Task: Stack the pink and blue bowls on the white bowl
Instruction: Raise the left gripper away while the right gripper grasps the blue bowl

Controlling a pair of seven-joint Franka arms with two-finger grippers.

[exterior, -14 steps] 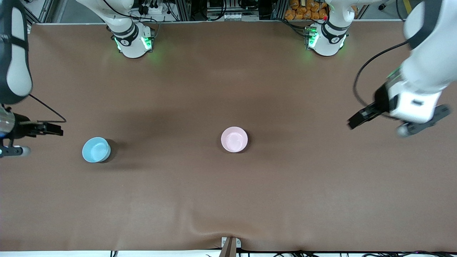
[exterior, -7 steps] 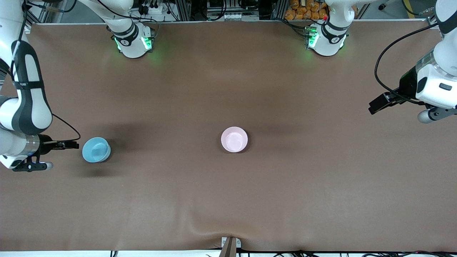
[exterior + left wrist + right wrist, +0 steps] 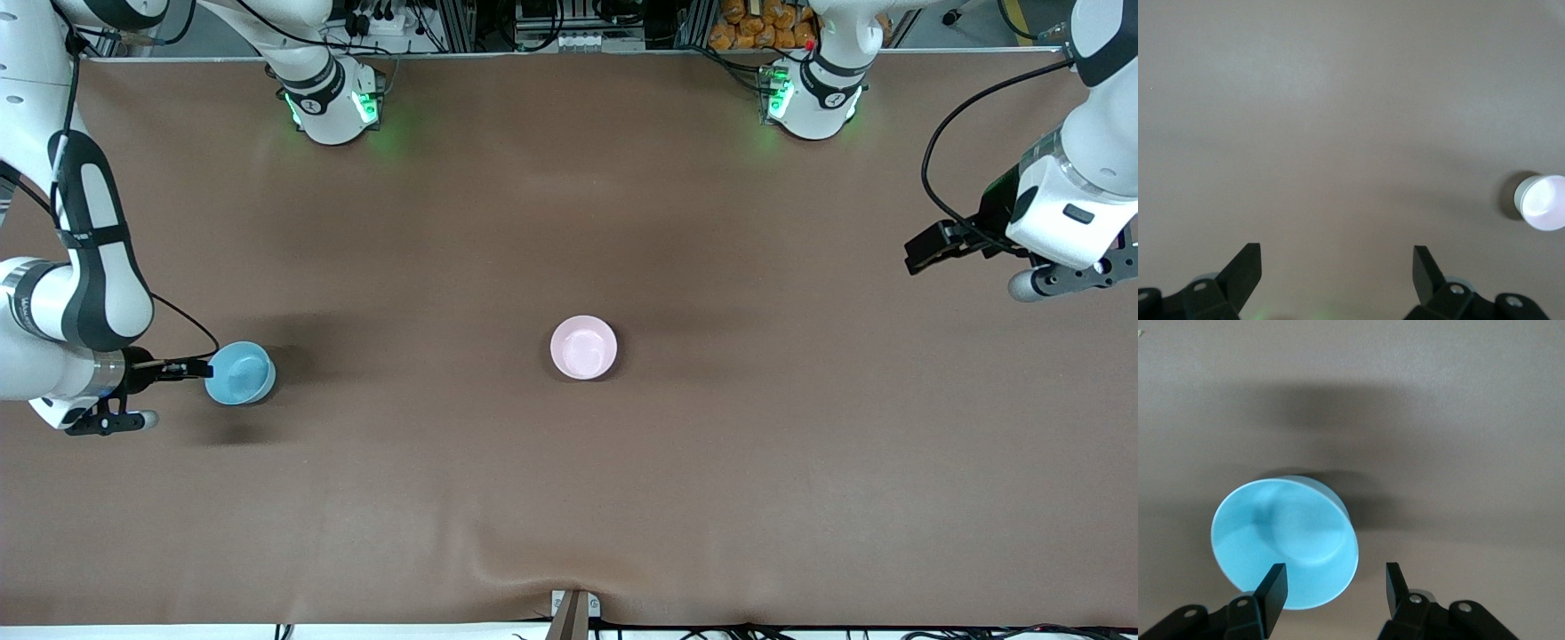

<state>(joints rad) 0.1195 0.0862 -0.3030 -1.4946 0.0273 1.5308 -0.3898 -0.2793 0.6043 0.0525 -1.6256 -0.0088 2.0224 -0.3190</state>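
Since a second earlier, the right gripper (image 3: 197, 368) had closed in on the blue bowl (image 3: 240, 373) at the frame's lower left, jaws apart astride its rim. Grasping was under way; pinching the rim came next. Pink bowl (image 3: 583, 347) sat centre; the left gripper (image 3: 925, 253) waited open at the upper right.

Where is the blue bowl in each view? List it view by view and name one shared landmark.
Front view: blue bowl on the table toward the right arm's end, at the right gripper tips.
Left wrist view: not in it; only a pale bowl shows.
Right wrist view: blue bowl, one finger over its rim.
Shared landmark: the right gripper.
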